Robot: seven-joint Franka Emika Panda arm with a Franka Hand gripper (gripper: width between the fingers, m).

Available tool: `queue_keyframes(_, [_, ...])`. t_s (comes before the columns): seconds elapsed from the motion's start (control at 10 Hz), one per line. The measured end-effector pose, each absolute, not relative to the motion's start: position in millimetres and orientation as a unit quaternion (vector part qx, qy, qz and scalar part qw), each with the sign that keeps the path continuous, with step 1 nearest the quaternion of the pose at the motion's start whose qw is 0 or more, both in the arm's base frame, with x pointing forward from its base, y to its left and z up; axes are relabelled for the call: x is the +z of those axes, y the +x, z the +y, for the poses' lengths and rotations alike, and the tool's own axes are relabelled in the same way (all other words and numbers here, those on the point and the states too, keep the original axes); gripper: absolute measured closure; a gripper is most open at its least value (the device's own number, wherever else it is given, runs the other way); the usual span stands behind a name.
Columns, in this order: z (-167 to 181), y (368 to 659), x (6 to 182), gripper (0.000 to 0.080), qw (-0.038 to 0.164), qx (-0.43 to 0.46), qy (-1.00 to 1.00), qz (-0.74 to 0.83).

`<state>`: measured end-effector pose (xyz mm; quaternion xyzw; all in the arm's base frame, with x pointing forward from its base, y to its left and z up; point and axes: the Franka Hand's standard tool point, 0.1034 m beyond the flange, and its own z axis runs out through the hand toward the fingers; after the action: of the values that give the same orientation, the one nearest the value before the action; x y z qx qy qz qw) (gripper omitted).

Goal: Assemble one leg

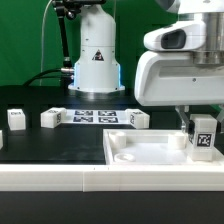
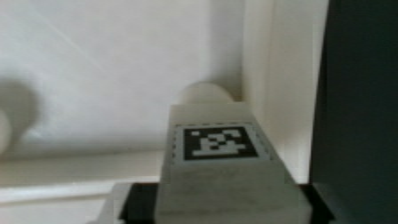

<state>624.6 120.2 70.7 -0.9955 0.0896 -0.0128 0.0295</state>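
My gripper (image 1: 203,130) is shut on a small white leg (image 1: 204,141) with a black-and-white tag on its face. It holds the leg upright over the corner of the large white panel (image 1: 140,152) at the exterior view's right, low against the panel. In the wrist view the leg (image 2: 217,150) fills the middle between my dark fingers (image 2: 146,200). Its tip is against the panel's corner by the raised rim (image 2: 267,70). Whether the leg sits in a corner hole is hidden.
Three more small white legs (image 1: 15,118), (image 1: 50,117), (image 1: 138,118) lie on the black table behind the panel. The marker board (image 1: 95,116) lies between them. The arm's white base (image 1: 95,60) stands at the back.
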Motion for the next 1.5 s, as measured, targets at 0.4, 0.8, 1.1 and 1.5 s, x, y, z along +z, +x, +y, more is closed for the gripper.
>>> queue_keyframes(0.4, [118.8, 623.7, 69.0, 0.0508, 0.032, -0.015, -0.958, 0.285])
queue_keyframes(0.8, [120.3, 623.8, 68.7, 0.0508, 0.038, -0.016, -0.881, 0.471])
queue_keyframes(1.1, [122.4, 622.7, 68.6, 0.0508, 0.04, -0.016, -0.784, 0.619])
queue_keyframes(1.5, [122.1, 622.8, 68.2, 0.0451, 0.044, -0.011, -0.757, 0.652])
